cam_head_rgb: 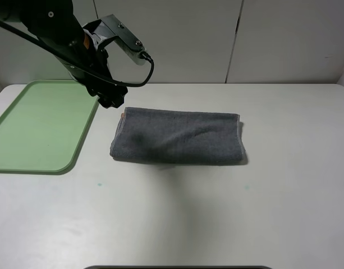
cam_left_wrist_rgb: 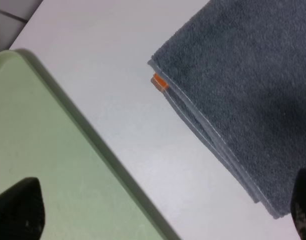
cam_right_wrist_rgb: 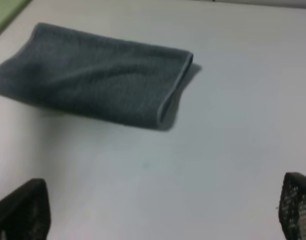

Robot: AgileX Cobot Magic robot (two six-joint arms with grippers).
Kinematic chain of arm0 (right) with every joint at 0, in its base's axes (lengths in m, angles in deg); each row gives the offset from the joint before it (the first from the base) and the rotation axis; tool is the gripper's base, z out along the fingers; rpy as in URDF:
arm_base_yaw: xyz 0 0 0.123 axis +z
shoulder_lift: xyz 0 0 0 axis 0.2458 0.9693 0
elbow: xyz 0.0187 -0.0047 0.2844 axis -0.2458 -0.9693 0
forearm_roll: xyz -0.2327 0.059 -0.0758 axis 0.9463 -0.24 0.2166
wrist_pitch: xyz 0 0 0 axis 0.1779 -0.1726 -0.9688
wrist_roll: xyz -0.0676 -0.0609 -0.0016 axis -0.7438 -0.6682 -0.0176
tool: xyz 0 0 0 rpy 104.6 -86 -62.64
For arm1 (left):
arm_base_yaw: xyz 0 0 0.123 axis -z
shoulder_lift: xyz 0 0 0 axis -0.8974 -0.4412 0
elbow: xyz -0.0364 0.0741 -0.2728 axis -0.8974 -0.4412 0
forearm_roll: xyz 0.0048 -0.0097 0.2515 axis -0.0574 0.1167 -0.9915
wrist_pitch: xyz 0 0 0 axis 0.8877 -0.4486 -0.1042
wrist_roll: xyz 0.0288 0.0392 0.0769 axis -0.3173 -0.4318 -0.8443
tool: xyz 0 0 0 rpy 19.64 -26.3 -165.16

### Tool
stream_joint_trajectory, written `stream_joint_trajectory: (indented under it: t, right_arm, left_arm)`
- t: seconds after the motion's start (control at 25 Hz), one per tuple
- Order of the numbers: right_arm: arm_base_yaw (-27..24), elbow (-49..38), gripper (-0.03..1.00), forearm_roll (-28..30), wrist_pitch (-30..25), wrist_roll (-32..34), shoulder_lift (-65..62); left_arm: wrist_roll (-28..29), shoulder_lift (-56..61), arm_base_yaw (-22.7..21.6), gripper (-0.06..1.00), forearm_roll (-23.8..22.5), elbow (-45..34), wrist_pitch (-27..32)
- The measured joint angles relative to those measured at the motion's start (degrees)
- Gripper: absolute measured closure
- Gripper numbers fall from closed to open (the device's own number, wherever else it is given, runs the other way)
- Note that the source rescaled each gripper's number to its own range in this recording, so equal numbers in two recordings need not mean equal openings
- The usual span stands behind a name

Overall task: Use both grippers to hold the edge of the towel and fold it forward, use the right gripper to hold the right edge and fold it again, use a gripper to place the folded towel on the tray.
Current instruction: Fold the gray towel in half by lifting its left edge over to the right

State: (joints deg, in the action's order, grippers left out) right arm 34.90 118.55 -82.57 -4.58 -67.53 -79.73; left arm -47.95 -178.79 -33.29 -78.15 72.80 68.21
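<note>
The dark grey towel [cam_head_rgb: 177,137] lies folded into a long band at the middle of the table, with its pale hem [cam_left_wrist_rgb: 202,117] stacked along the left end and a small orange tag [cam_left_wrist_rgb: 160,82] at the far left corner. The light-green tray [cam_head_rgb: 37,129] sits flat at the left, with nothing on it. My left gripper [cam_head_rgb: 111,101] hangs open above the gap between tray and towel, close to the towel's far left corner and holding nothing. My right gripper [cam_right_wrist_rgb: 160,210] is outside the high view; its fingers stand wide apart over bare table, short of the towel [cam_right_wrist_rgb: 98,82].
A white wall with panel seams runs along the table's far edge. The left arm's black cable [cam_head_rgb: 143,70] loops out over the far side of the table. A dark strip [cam_head_rgb: 177,267] shows at the front edge.
</note>
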Motion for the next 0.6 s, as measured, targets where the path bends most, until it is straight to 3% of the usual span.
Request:
stream_joint_trajectory:
  t: [0.16, 0.6]
  right_arm:
    - [0.0, -3.65, -0.03, 0.58, 1.57, 0.27, -0.13]
    - [0.0, -3.76, -0.03, 0.81, 2.56, 0.44, -0.13]
  left_arm:
    - [0.0, 0.0, 0.0, -0.06, 0.08, 0.0, 0.0]
    - [0.05, 0.0, 0.0, -0.06, 0.08, 0.0, 1.12]
